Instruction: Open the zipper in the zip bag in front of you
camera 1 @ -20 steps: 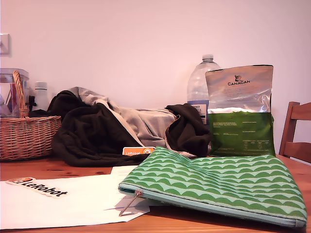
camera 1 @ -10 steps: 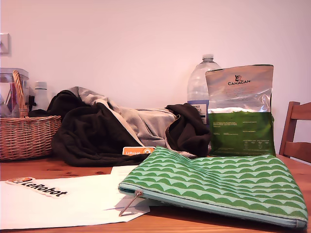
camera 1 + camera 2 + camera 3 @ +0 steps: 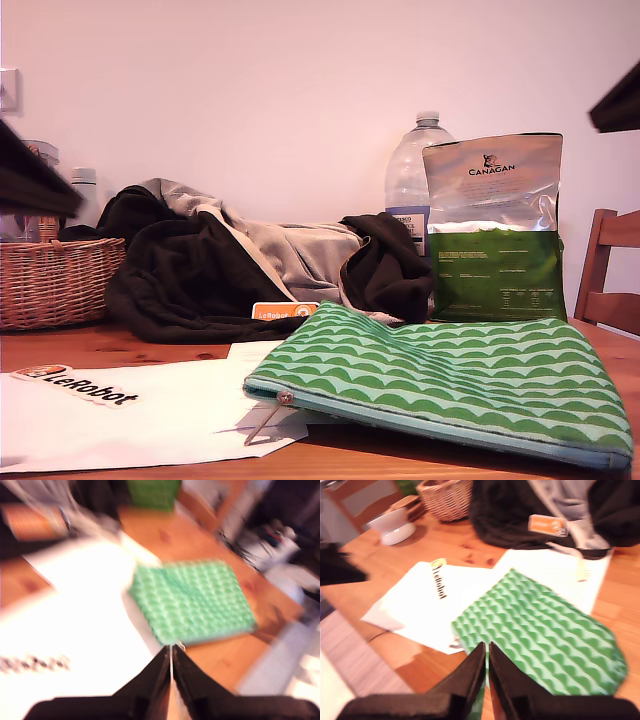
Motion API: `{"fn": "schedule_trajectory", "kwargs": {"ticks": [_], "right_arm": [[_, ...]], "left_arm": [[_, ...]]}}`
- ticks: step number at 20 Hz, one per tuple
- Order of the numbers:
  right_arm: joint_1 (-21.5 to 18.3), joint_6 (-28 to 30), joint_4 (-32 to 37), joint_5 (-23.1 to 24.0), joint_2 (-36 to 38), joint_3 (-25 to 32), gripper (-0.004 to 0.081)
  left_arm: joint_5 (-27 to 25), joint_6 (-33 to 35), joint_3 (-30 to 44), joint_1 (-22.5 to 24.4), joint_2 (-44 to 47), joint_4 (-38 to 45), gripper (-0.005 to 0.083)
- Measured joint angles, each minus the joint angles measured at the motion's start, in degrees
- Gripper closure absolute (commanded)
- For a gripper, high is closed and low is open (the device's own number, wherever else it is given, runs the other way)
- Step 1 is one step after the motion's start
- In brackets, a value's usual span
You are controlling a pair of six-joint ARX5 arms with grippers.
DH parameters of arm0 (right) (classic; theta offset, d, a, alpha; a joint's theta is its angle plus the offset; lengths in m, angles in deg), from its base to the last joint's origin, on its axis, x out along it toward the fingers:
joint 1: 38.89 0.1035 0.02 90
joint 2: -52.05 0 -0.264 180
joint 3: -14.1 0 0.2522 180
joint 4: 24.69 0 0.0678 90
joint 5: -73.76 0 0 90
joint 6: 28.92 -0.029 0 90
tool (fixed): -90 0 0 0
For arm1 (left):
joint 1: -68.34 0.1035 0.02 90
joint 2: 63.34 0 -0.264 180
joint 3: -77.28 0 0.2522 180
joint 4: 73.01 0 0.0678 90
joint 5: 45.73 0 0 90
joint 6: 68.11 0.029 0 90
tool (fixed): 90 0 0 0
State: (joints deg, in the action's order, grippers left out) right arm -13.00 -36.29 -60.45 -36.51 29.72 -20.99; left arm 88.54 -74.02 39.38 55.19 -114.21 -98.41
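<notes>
Lying flat on the wooden table [image 3: 120,345], the zip bag [image 3: 450,385] partly covers a white sheet [image 3: 150,415]; its zipper [image 3: 400,413] looks closed. My first gripper [image 3: 171,655] and my second gripper [image 3: 487,652] hover above it, jaws pressed together.

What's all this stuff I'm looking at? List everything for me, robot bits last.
pouch: one, green wave pattern, flat on the table, exterior view's right
zipper: one, teal, along the pouch's near edge, silver pull at the exterior view's left end
papers: white sheets, partly under the pouch, one with a LeRobot sticker
table: one, brown wood
clothes: dark and grey heap, behind the pouch
orange tag: one, at the front of the clothes
food bag: one, silver and green, upright behind the pouch
bottle: one, clear, behind the food bag
basket: one, wicker, exterior view's left
chair: one, wooden, exterior view's right edge
bowl: one, white, near the basket
first gripper: black fingers together, above the pouch
second gripper: black fingers together, above the pouch
</notes>
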Motion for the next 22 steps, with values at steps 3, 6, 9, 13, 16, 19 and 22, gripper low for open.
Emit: {"fn": "schedule_trajectory", "kwargs": {"ticks": [3, 6, 9, 13, 16, 19, 22], "right_arm": [[1.38, 1.16, 1.01, -0.39, -1.77, 0.02, 0.0782], [1.64, 1.27, 1.03, -0.42, -2.69, 0.02, 0.0782], [1.64, 1.27, 1.49, -0.42, -2.69, 0.00, 0.0782], [1.64, 1.27, 1.86, -0.42, -2.69, 0.02, 0.0782], [1.64, 1.27, 1.90, -0.42, -2.69, 0.02, 0.0782], [1.64, 1.27, 1.86, -0.42, -2.69, 0.02, 0.0782], [1.64, 1.27, 1.88, -0.42, -2.69, 0.02, 0.0782]], "left_arm": [[1.68, -0.15, -3.69, -0.15, -9.03, 1.05, 0.0781], [2.43, -1.31, -7.13, -0.35, -16.96, 1.77, 0.0686], [4.13, -2.95, -11.76, -0.87, -25.46, 2.67, 0.0440], [4.11, -4.44, -18.99, -4.55, -35.04, 2.60, 0.0432], [1.90, -4.46, -23.82, -8.11, -41.29, 2.56, 0.0432], [0.15, -6.03, -27.17, -10.21, -46.69, 2.23, 0.0431], [-1.16, -6.34, -28.41, -11.61, -50.71, 1.14, 0.0431]]}}
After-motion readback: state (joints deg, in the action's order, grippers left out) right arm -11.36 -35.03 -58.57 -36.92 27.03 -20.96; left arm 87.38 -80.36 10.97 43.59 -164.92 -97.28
